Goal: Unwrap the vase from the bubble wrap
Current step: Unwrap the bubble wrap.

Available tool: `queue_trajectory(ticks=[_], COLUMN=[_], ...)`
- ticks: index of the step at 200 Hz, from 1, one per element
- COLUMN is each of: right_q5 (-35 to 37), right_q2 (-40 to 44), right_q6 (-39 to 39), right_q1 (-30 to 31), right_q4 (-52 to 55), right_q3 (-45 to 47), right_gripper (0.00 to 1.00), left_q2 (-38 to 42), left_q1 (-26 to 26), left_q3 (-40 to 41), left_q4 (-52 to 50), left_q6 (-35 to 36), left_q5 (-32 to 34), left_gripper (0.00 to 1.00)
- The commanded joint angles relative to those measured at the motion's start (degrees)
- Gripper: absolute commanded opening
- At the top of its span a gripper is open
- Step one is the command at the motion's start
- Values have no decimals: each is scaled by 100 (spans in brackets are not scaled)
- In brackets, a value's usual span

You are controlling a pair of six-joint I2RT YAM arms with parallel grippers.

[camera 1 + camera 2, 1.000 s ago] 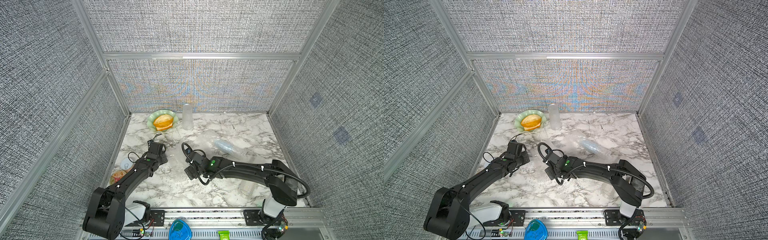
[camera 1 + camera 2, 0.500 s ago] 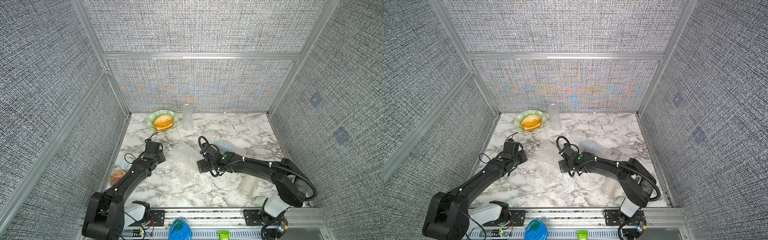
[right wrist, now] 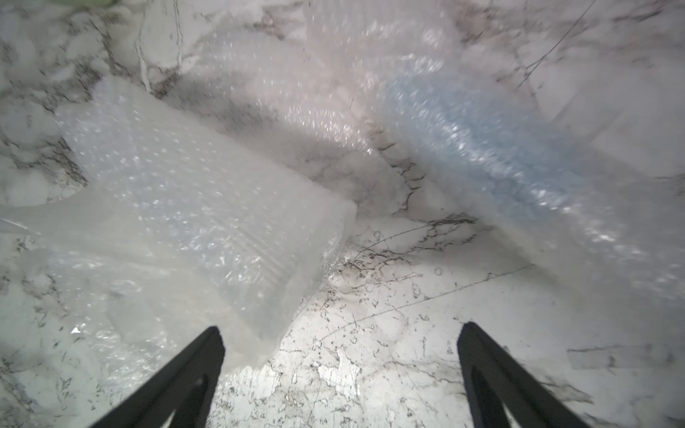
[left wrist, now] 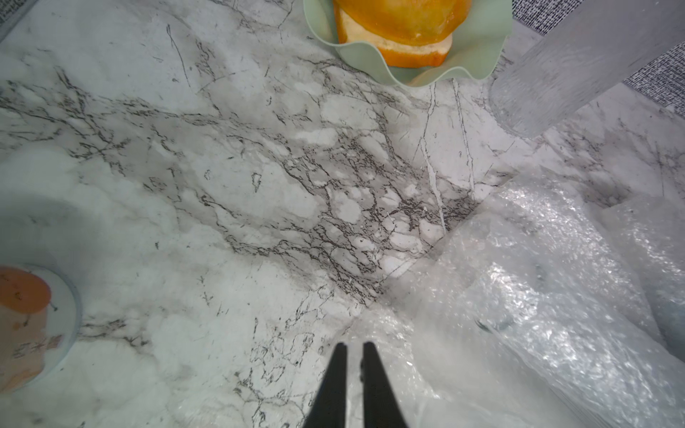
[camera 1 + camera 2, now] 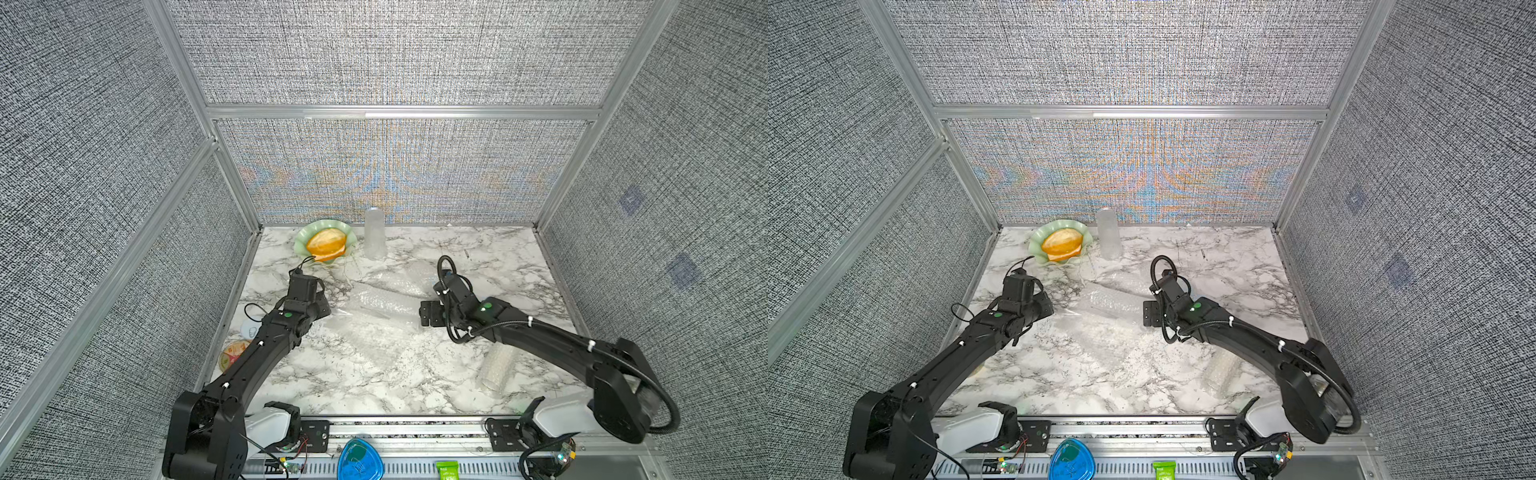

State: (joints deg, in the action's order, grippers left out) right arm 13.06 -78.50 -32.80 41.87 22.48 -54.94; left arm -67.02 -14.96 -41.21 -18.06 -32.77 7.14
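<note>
Just beside left hand [image 4: 354, 348] fingertips, bubble wrap [image 4: 537, 296], unheld

Clear bubble wrap [image 5: 374, 307] on grey-veined white marble table [image 5: 498, 266].

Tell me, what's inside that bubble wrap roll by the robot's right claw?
Something pale blue shows through the bubble wrap in the right wrist view, beyond the open right gripper. The wrap and blur hide its shape, so I can't say it's the vase.
</note>
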Motion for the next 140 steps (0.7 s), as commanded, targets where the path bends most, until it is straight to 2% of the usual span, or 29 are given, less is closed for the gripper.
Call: queue_trajectory(ticks=[1, 10, 35, 50, 71, 100, 123, 140], right_q5=[701, 704, 447, 195, -94, -233, -460, -573], right_q2=[394, 593, 897, 775, 304, -717, -1504, -1887], right_q6=[-116, 32, 501, 772, 1109, 1653, 2091, 2524], right_q1=[-12, -5, 83, 194, 507, 1064, 1202, 1270], right_q4=[230, 165, 37, 140, 470, 1079, 1540, 1627], right_q3=[-73, -96, -248, -515, -1126, -2114, -2657, -2791], right_gripper=[94, 94, 94, 94, 94, 94, 94, 94], left_q2=[92, 140, 315, 460, 664, 675, 792, 870], left_q1=[2, 3, 2, 3, 2, 2, 3, 5], left_q3=[-85, -113, -267, -319, -398, -793, -775, -663], left_q4=[-114, -109, -90, 23, 223, -173, -332, -543], left_q6=[69, 90, 286, 502, 775, 1103, 1139, 1077], left_q5=[23, -18, -180, -387, -810, -1079, -1283, -1134], left_gripper=[49, 61, 75, 82, 97, 99, 99, 99])
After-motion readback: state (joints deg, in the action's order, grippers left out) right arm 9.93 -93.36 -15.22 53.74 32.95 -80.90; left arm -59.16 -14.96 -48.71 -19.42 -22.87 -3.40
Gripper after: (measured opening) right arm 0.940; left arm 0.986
